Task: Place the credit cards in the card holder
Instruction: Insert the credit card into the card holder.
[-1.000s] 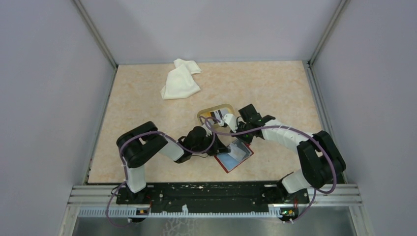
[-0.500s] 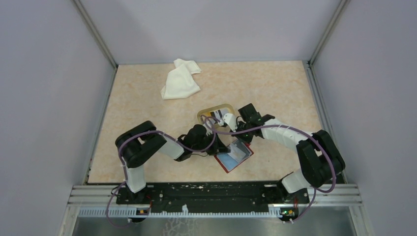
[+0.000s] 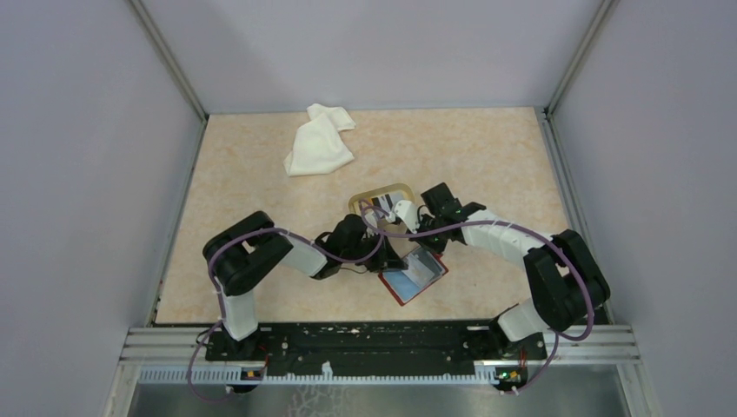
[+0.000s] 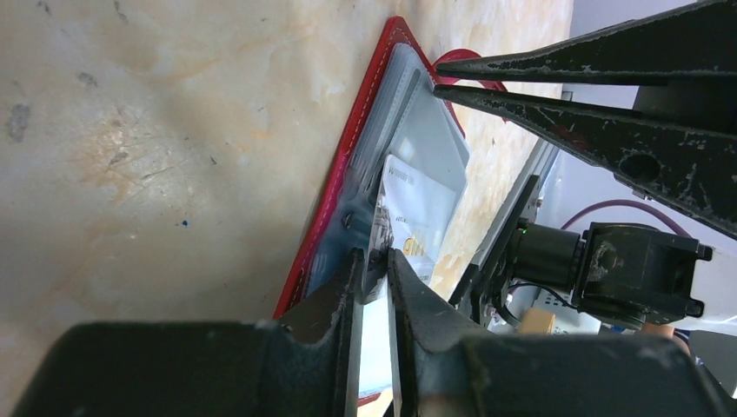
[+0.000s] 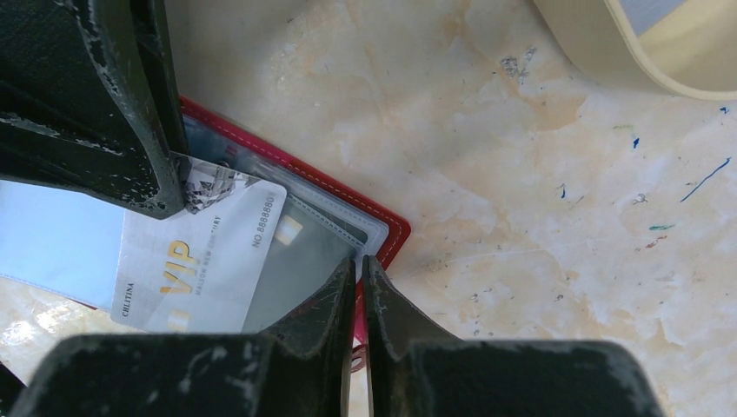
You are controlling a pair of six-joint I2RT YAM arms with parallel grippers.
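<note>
The red card holder (image 3: 415, 276) lies open on the counter (image 3: 495, 156), between the two arms and toward the near edge. A silver VIP card (image 5: 200, 252) is partway into its clear pocket (image 4: 417, 143). The left hand (image 4: 374, 269) grasps that card by its outer edge. The right hand (image 5: 359, 282) is clenched on the holder's far corner, pinning it.

Likely trouble: the card's leading corner could catch the pocket's lip and buckle it — the entry looks slightly skewed. If the right hand's thin bite slips, the holder would slide with the push rather than take the card. Letting go too soon would leave the card half out.

The counter is beige, marble-patterned laminate, scuffed and flecked with ink marks — probably slick enough for the holder to slide. A tan dish (image 5: 600, 48) sits just beyond the holder, and a crumpled white cloth (image 3: 318, 141) lies well apart at the back. Pale grey walls (image 3: 87, 191) enclose three sides.
</note>
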